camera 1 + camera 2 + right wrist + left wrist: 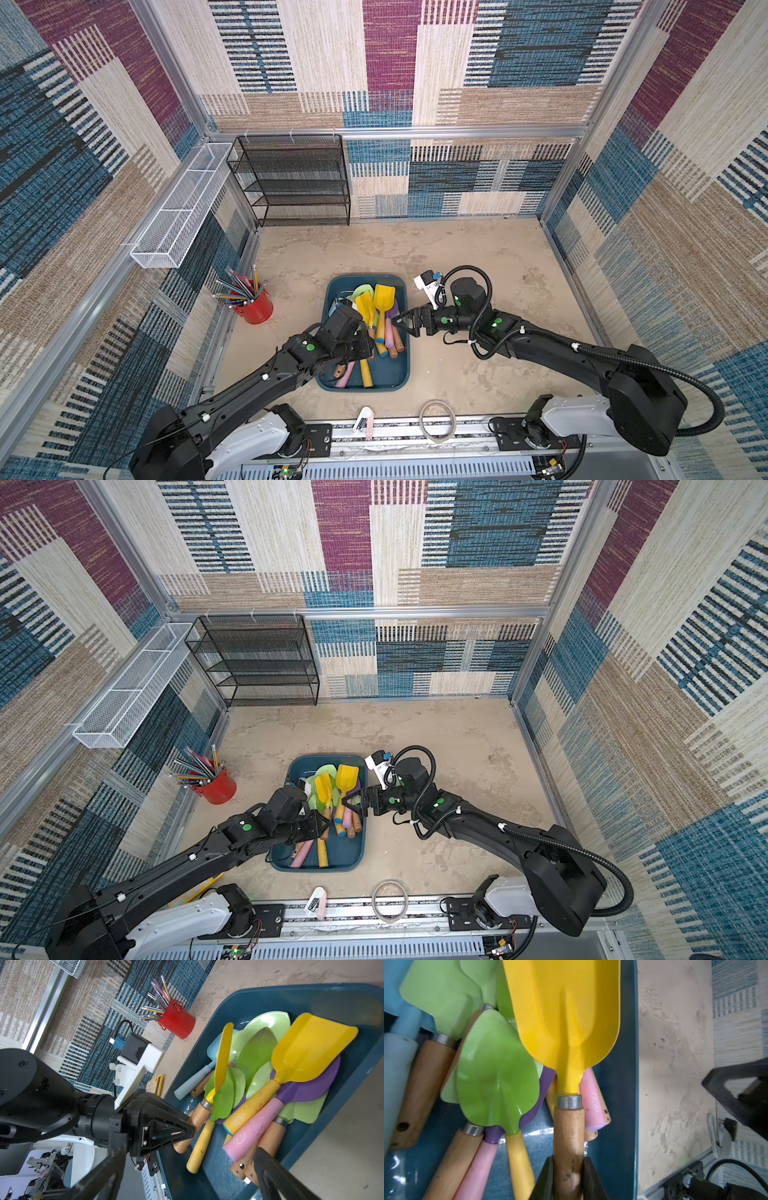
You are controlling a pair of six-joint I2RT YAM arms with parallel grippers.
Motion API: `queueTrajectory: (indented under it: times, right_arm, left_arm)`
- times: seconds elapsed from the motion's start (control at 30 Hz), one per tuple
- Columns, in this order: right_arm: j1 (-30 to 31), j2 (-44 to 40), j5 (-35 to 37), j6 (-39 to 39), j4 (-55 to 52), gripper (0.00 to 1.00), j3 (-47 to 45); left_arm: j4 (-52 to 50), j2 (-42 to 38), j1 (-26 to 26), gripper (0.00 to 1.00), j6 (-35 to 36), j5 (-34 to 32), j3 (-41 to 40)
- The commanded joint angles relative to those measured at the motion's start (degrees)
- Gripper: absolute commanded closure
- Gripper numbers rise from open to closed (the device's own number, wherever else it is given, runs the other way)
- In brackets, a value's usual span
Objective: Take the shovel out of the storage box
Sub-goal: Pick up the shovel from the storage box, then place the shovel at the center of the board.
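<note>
The dark teal storage box [392, 372] [349, 856] lies on the sandy floor and holds several toy shovels piled together. My left gripper [569, 1180] [366, 334] is shut on the wooden handle [569, 1136] of a shovel with a yellow blade [562, 1012] [365, 306]. That blade is tilted on its edge above the pile in the right wrist view [224, 1053]. My right gripper [401, 323] [190, 1151] stands open over the box's right rim, beside pink and wooden handles [257, 1126], holding nothing.
A red bucket of pencils [258, 308] stands left of the box. A black mesh rack [299, 183] is at the back wall and a white wire basket [183, 208] hangs on the left wall. A tape ring [436, 419] and a small white item [363, 417] lie at the front edge.
</note>
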Motion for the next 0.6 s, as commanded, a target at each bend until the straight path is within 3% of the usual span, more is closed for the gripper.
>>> queueTrajectory:
  times: [0.0, 0.57]
  right_arm:
    - [0.64, 1.12, -3.6, 2.79, 4.94, 0.03, -0.16]
    - [2.12, 3.93, -10.98, 10.74, 15.23, 0.04, -0.68]
  left_arm:
    - [4.63, -1.2, 0.19, 0.91, 0.92, 2.49, -0.95]
    - [16.1, -7.94, 4.2, 0.92, -2.41, 10.18, -8.73]
